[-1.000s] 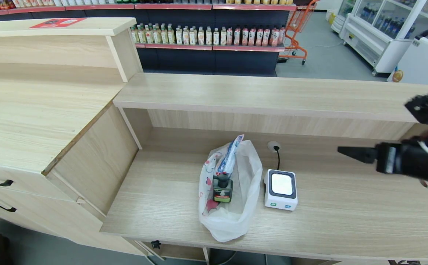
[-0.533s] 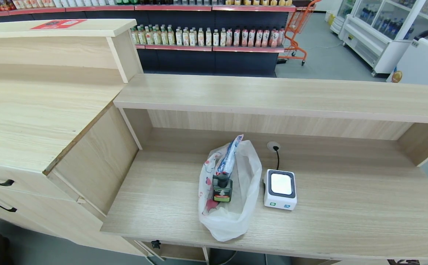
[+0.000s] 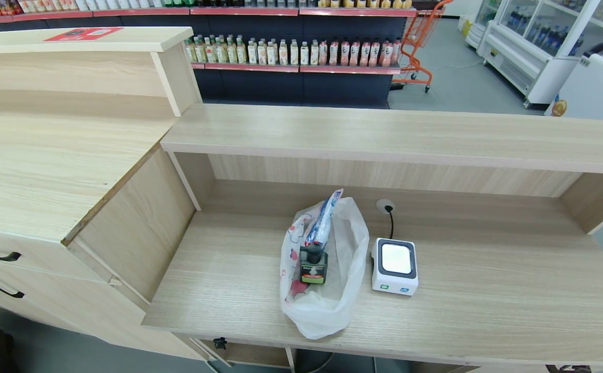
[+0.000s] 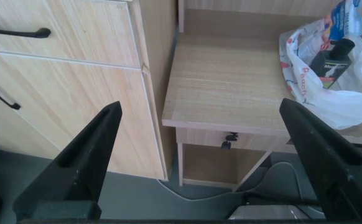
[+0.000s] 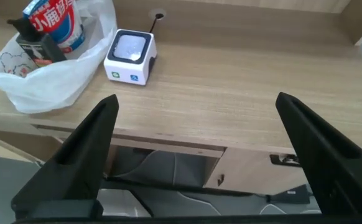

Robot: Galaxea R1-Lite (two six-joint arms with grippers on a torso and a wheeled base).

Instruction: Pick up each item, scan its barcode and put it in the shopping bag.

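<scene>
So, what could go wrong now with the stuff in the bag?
The shopping bag lies floppy with one end at the front edge of the desk, so it might slide off with the bottle. The blue packet pokes out of its mouth and could spill. The right end effector, open near that edge, might snag the plastic.

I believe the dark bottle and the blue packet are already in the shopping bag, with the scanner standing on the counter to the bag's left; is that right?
Not quite: the scanner stands on the counter to the right of the shopping bag, not its left, as the head view shows. The dark bottle and blue packet are indeed in the bag.
</scene>
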